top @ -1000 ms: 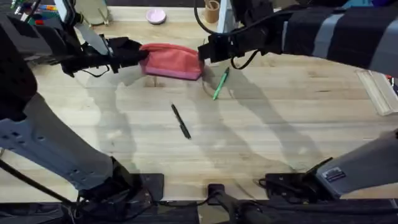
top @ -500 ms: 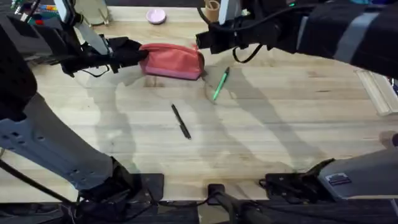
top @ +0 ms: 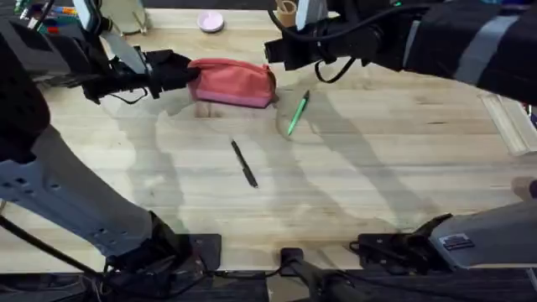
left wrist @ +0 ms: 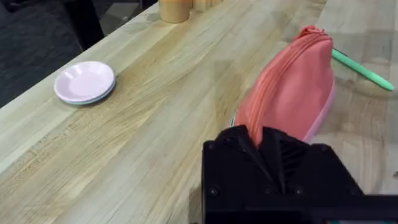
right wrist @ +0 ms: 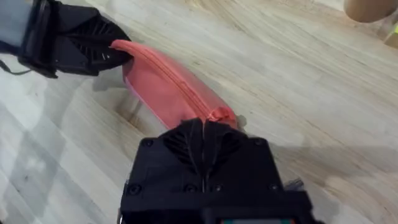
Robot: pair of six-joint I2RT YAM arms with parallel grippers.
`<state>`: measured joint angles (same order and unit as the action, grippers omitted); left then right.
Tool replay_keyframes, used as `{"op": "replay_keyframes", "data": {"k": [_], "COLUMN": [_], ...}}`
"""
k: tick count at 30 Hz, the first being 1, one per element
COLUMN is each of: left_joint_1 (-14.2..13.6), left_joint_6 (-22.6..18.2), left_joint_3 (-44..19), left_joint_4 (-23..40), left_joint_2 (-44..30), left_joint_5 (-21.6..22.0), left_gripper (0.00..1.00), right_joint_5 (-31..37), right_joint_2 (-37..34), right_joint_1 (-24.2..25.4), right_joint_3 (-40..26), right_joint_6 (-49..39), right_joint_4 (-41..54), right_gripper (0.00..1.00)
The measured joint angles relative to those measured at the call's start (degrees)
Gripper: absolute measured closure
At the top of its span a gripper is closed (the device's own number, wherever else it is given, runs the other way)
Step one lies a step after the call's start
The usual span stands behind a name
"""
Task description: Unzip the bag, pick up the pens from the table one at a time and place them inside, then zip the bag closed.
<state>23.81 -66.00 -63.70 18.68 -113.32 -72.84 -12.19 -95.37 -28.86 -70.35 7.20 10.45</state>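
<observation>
The left gripper [left wrist: 261,146] pinches one end of the coral-pink fabric pouch [top: 233,82]; the right gripper [right wrist: 203,144], pressed together, is empty, clear of the zipper pull: grip it and draw it steadily along the zipper.

R claw [top: 273,52] has lifted off the bag's [top: 233,82] right end & shifted a bit farther back vs 1 s ago; it was down at the bag's end, level w/ it. R arm now sits higher & farther over the tabletop [top: 377,168]. Bag's right end looks slightly raised.
</observation>
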Motion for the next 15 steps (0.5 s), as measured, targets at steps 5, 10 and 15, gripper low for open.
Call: {"op": "replay_keyframes", "data": {"k": [5, 10, 15], "left_joint_1": [0.0, 0.02, 0.01], "left_joint_6": [0.0, 0.0, 0.0], "left_joint_3": [0.0, 0.0, 0.0], "left_joint_4": [-0.02, 0.0, 0.0], "left_joint_2": [0.0, 0.0, 0.0], "left_joint_5": [0.02, 0.02, 0.0], "left_gripper": [0.958, 0.958, 0.958], "right_joint_5": [0.13, 0.22, 2.36], "right_joint_2": [0.01, 0.0, 0.0], "right_joint_1": [0.0, 0.0, 0.0], "right_joint_3": [0.0, -0.11, -5.77], "right_joint_6": [0.52, 3.06, 5.56], "right_joint_4": [-0.12, 1.24, 8.23], "right_gripper": [0.67, 0.028, 0.006]}}
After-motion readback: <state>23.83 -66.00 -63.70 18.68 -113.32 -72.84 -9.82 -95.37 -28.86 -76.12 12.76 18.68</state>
